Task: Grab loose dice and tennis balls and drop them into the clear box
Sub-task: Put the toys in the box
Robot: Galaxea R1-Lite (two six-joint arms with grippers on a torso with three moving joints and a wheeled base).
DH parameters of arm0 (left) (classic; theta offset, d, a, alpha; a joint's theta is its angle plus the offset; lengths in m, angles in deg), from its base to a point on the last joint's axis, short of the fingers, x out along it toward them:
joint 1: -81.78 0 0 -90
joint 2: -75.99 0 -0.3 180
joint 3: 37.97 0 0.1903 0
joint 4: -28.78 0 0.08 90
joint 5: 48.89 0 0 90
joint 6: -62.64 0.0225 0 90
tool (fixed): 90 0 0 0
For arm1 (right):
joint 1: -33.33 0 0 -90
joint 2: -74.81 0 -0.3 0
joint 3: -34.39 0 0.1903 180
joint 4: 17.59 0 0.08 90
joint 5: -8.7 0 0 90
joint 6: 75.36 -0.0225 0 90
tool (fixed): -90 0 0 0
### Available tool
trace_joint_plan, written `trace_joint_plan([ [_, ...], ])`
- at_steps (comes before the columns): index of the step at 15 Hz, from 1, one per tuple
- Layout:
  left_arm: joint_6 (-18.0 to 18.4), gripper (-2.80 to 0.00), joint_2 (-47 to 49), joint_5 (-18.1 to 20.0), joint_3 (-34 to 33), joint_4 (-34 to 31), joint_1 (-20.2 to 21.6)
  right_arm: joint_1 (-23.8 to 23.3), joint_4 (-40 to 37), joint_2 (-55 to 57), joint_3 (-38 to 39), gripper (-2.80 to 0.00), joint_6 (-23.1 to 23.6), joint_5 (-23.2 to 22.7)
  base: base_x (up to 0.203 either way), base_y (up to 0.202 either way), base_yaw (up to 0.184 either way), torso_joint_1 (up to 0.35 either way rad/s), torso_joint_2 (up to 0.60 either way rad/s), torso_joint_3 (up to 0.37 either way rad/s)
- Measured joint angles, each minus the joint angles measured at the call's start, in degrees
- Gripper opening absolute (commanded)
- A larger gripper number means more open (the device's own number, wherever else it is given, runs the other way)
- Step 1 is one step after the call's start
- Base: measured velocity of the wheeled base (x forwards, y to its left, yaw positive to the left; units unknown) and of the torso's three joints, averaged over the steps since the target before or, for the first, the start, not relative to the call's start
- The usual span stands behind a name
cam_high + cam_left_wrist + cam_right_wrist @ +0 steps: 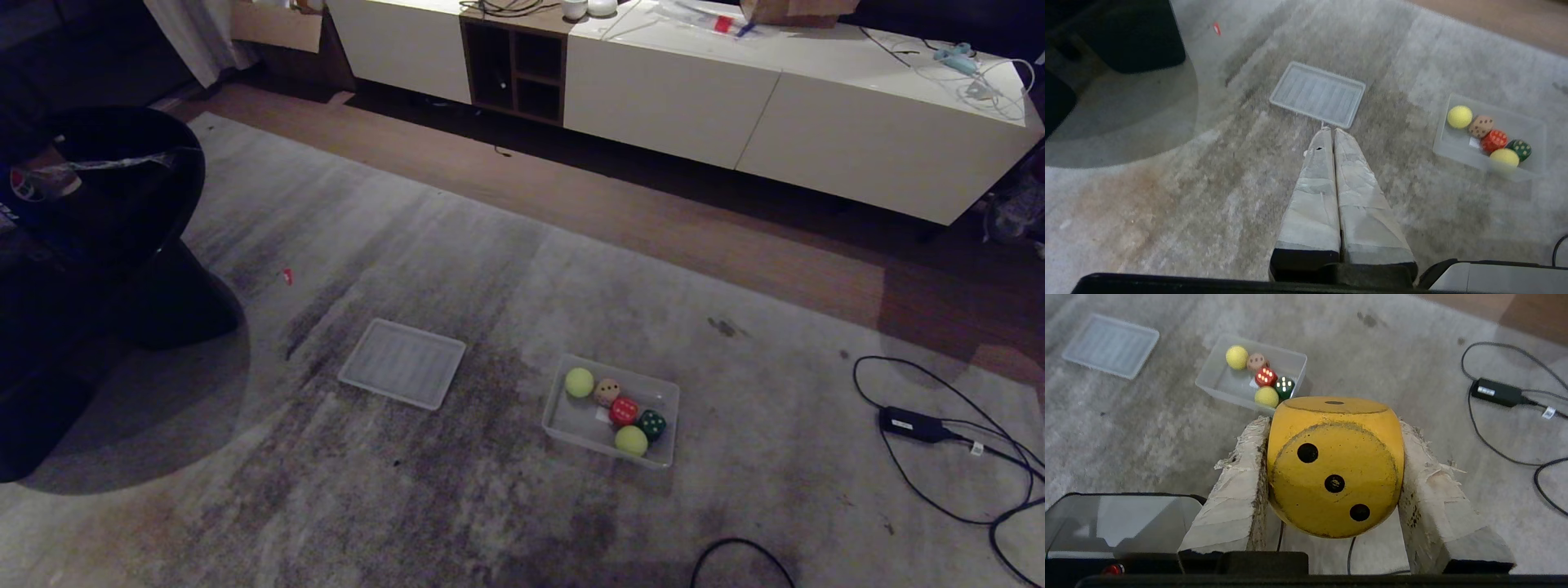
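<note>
The clear box [558,420] sits on the grey carpet and holds two tennis balls [580,382] [631,440], a tan die [606,392], a red die [624,411] and a dark green die [651,425]. Its ribbed lid [402,363] lies flat to the left of it. Neither gripper shows in the head view. In the right wrist view my right gripper [1333,424] is shut on a yellow die [1335,469], held above the carpet on the near side of the box [1208,381]. My left gripper [1329,130] is shut and holds nothing, hanging above the carpet near the lid [1318,94].
A black power adapter [910,423] with looping cables lies on the carpet at the right. Another cable loop [739,551] shows at the bottom edge. A black round seat [122,212] stands at the left, a low white cabinet [735,106] along the back. A small red scrap [286,277] lies on the carpet.
</note>
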Motion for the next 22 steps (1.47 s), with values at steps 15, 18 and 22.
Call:
trace_joint_plan([
  [15,0.0,-2.80,0.0,0.0,0.0,0.0,0.0,0.0,0.0,0.0,0.1,-2.80,0.0,0.7,0.000,0.000,0.000,0.003,0.00,-0.199],
  [18,0.0,-2.80,0.0,0.1,0.0,0.0,0.0,0.0,-0.1,0.0,0.0,-2.80,0.0,0.7,0.000,0.000,0.000,0.002,0.00,-0.202],
  [22,0.0,-2.80,0.0,0.1,0.0,0.0,0.0,0.0,0.0,0.0,0.0,-2.80,0.0,0.7,0.000,0.000,0.000,0.002,0.00,-0.196],
])
